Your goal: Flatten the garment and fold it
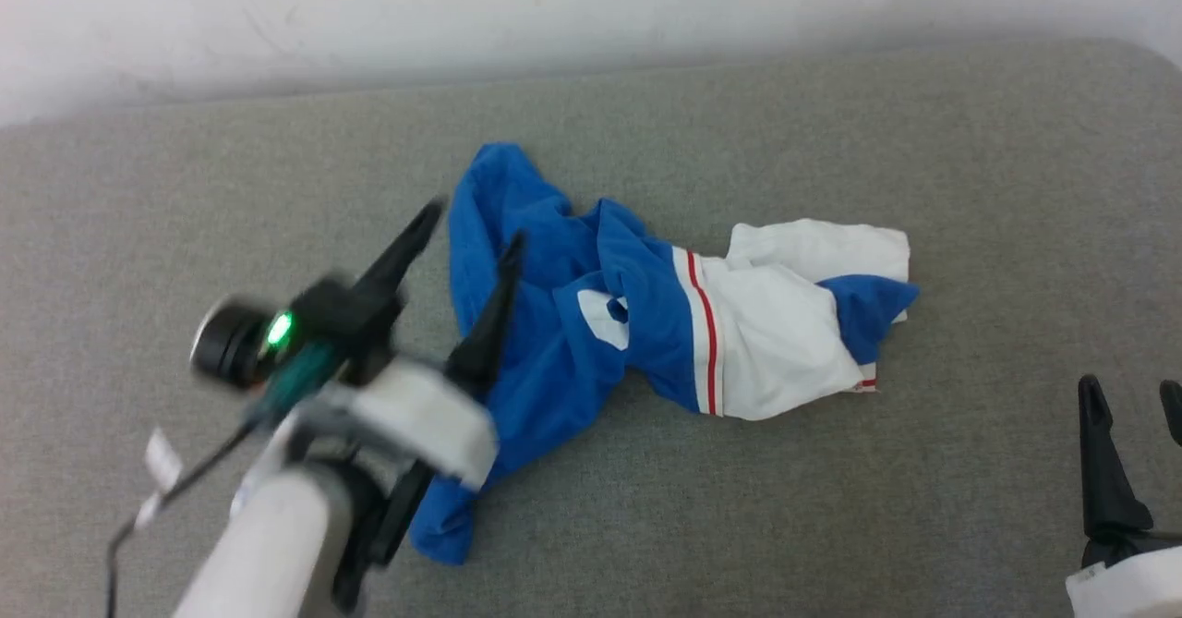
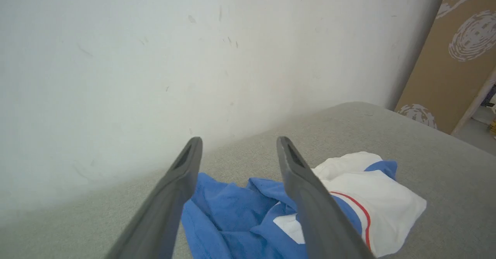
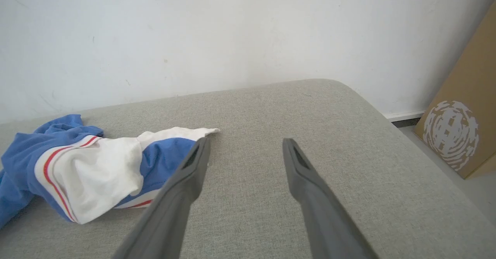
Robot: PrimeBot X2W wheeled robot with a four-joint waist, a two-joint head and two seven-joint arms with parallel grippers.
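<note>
The garment (image 1: 591,322) lies bunched mid-surface (image 1: 831,507), nearer the back edge. The left gripper (image 1: 475,223) hovers spread over its blue end, likely lining up a grab; the right gripper (image 1: 1131,385), spread and empty, sits by the front right corner.

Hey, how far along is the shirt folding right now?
Done: nothing yet; the shirt lies crumpled on the grey cushion. In hand: the left claw, open and holding nothing, hangs over the blue end, while the right claw sits open off to the side. Left: spreading the shirt flat, then every fold.
</note>
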